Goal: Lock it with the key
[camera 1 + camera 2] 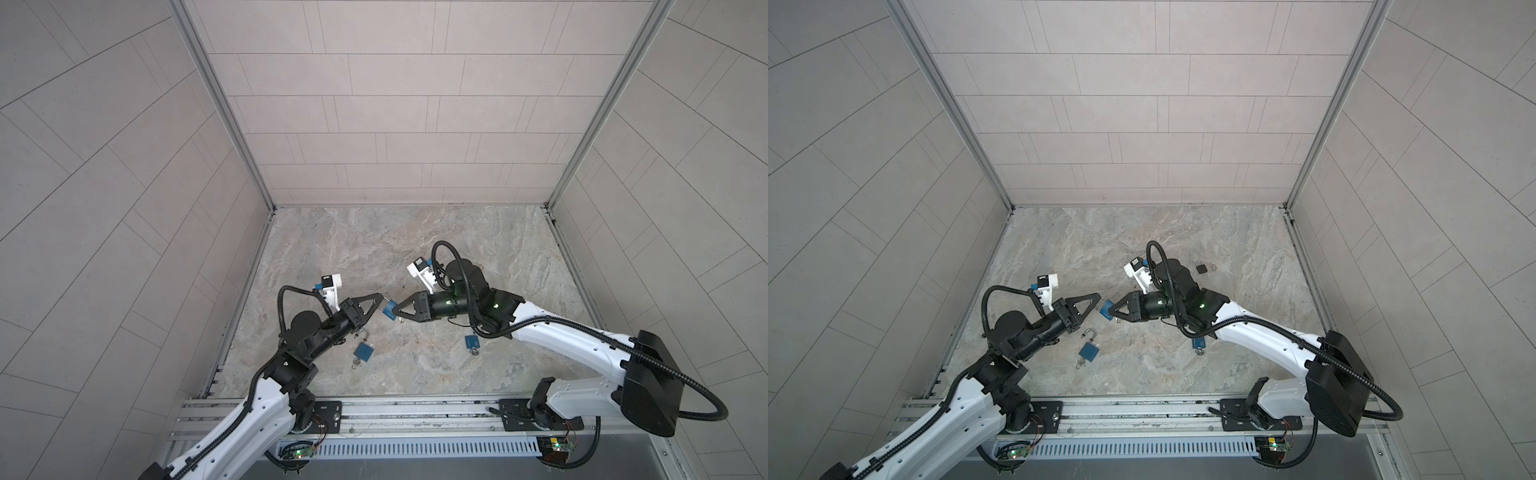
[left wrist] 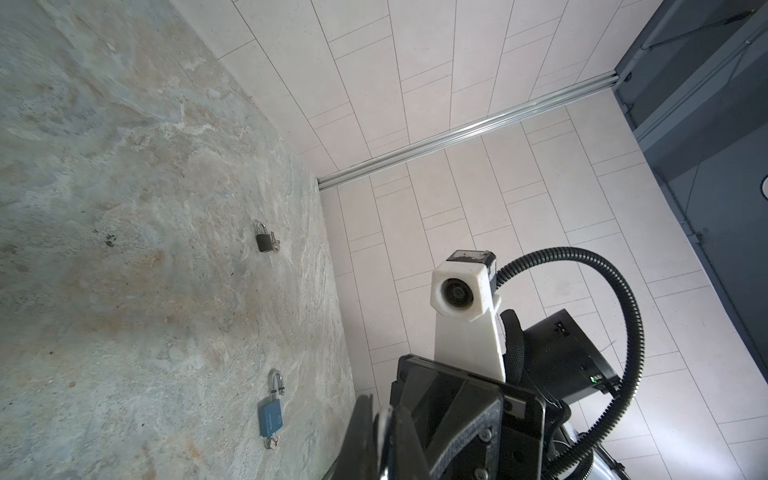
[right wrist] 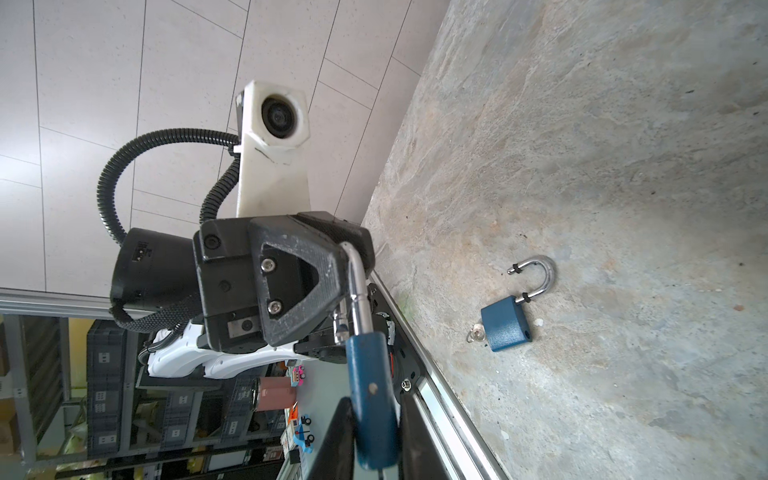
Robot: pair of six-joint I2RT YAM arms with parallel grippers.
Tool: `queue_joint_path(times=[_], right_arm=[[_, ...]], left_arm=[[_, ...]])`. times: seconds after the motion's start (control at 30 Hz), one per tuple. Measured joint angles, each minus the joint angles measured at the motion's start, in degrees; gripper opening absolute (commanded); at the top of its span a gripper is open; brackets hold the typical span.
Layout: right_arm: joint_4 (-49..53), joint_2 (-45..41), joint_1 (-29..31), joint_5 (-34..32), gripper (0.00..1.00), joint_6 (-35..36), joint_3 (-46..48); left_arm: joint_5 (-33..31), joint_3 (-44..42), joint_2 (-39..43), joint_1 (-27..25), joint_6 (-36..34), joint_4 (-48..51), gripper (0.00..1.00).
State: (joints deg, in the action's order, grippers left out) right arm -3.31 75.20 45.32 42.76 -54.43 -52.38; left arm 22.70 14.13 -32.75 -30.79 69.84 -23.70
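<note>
My right gripper (image 1: 395, 312) is closed partly, clamped on the blue body of the held padlock (image 3: 370, 382). This lock is in the air just beyond the open padlock (image 1: 363, 351) that lies on the table (image 1: 415, 249), on the side of the back wall. My left gripper (image 1: 379, 297) is still open at its shackle (image 3: 356, 282). I think one arm fixes the body so the other can press the shackle in. Its key I cannot see clearly.

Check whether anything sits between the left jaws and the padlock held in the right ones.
Nothing visible does. The left gripper is still open at the shackle of the blue padlock, and the right gripper holds its body.
</note>
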Motion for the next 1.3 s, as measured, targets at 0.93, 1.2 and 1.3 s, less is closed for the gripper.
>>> queue_joint_path(times=[0.93,1.2,1.3], right_arm=[[2.4,-2.0,-10.3,7.6,0.0,-4.2,0.2],[5.1,-7.6,-16.4,7.4,0.0,-3.7,5.2],[5.8,-10.5,-18.9,7.8,0.0,-3.7,7.7]], left_arm=[[8.0,4.4,-26.6,0.2,-2.8,-26.4,0.0],[6.9,9.9,-42.4,-5.1,-1.5,-36.7,0.0],[6.5,12.0,-46.8,-7.1,-1.2,-38.8,0.0]])
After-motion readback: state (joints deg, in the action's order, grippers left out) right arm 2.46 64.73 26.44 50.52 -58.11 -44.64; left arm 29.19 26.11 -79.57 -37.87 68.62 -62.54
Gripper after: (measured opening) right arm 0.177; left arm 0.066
